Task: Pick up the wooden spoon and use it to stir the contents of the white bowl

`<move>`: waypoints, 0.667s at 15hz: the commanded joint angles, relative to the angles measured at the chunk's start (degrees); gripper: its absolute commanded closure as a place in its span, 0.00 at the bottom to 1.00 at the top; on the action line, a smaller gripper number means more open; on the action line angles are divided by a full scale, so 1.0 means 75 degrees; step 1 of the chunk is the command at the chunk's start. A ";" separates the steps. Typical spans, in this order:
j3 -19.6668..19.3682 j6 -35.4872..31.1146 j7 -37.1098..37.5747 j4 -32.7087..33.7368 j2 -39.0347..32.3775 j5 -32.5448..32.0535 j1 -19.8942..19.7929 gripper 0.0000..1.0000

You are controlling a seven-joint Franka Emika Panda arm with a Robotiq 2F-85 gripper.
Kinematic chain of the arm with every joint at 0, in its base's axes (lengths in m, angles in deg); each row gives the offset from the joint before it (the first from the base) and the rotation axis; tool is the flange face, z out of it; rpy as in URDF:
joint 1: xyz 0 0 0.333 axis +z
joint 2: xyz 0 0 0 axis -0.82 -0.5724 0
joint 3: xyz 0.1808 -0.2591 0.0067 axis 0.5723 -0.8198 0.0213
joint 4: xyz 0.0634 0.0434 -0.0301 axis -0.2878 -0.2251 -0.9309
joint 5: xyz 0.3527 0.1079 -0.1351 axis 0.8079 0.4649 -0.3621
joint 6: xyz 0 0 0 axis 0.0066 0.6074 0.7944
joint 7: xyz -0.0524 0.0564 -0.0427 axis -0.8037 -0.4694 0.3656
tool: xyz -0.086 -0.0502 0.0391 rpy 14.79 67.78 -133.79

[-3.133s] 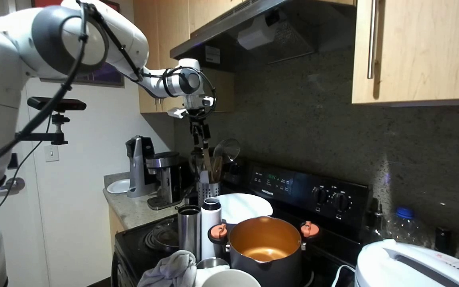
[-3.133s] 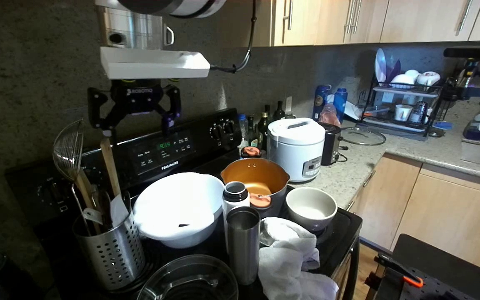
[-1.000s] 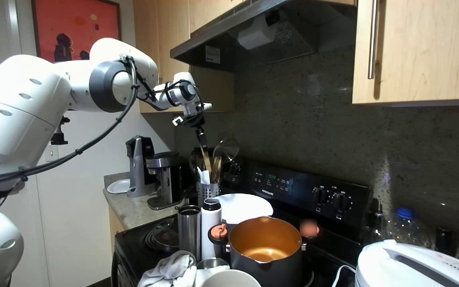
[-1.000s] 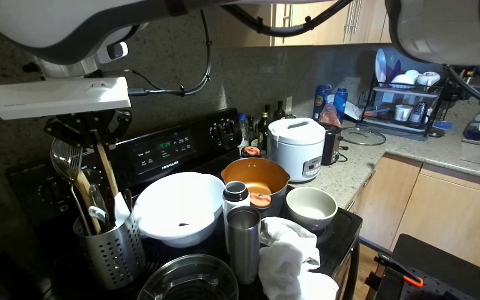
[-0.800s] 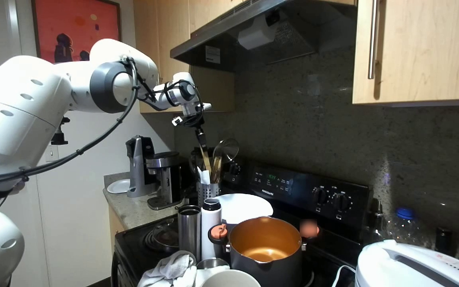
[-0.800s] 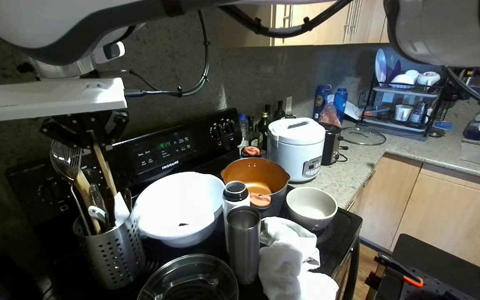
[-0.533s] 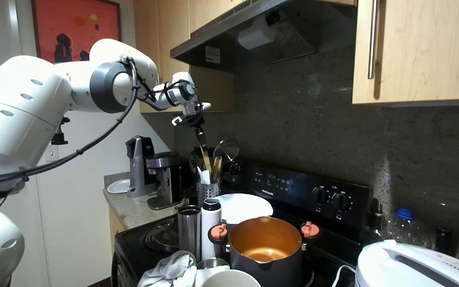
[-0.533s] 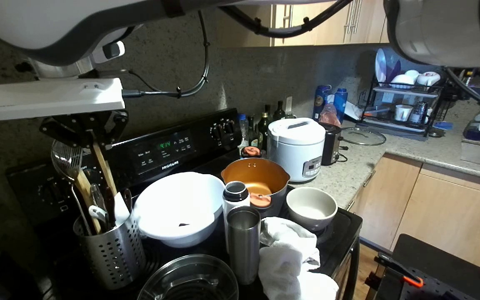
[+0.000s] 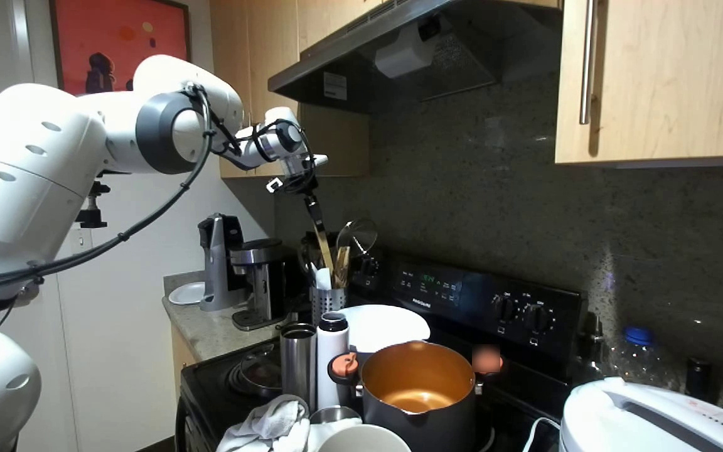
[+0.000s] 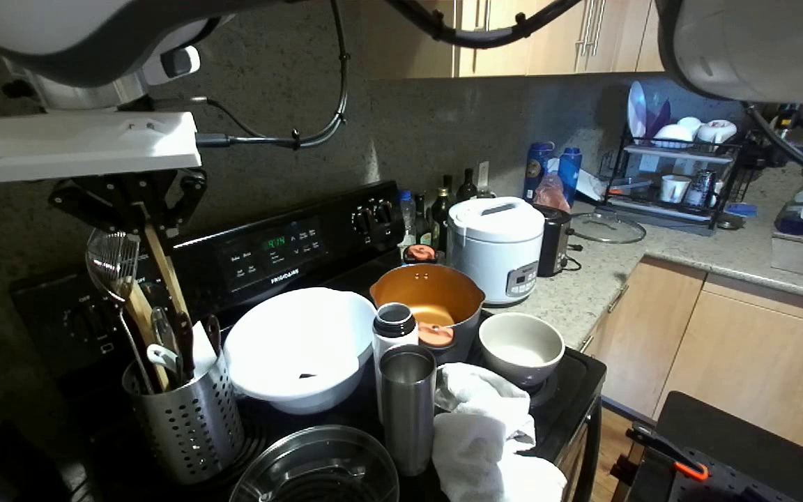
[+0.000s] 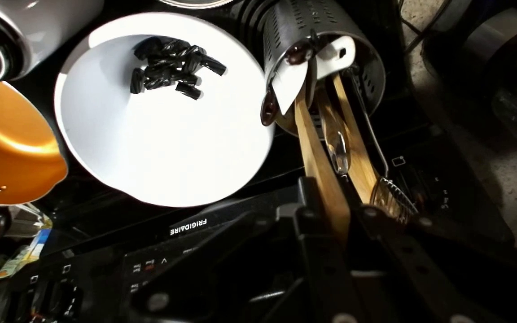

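The wooden spoon [image 11: 310,143] leans out of a perforated metal holder [image 10: 189,439], its lower end hidden among other utensils. My gripper [image 11: 335,208] is shut on its upper part, one finger on either side in the wrist view. In both exterior views the gripper [image 10: 154,226] stands above the holder, and the spoon [image 9: 325,252] slants down from it. Beside the holder is the wide white bowl [image 11: 173,148], with several short black pieces [image 11: 173,65] inside at one side. The bowl [image 10: 290,335] sits on the stove.
Close to the gripper, a wire strainer [image 10: 110,265] and another wooden handle [image 11: 357,166] stick up from the holder. A white bottle [image 10: 396,328], steel tumbler [image 10: 408,411] and orange-lined pot [image 10: 429,293] stand by the bowl. A glass lid [image 10: 318,467] lies in front. The range hood [image 9: 399,56] hangs above.
Since three seconds ago the open jaws have shut on the spoon. Over the last half second the gripper has risen slightly and drawn back, and the spoon's upper end has moved with it.
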 commanded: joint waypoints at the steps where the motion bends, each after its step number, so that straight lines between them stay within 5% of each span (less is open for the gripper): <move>1: -0.0037 0.0028 0.0117 -0.0241 0.0337 -0.0304 0.0170 0.94; 10: 0.0001 0.0106 -0.0061 -0.0254 0.0507 -0.0566 0.0342 0.94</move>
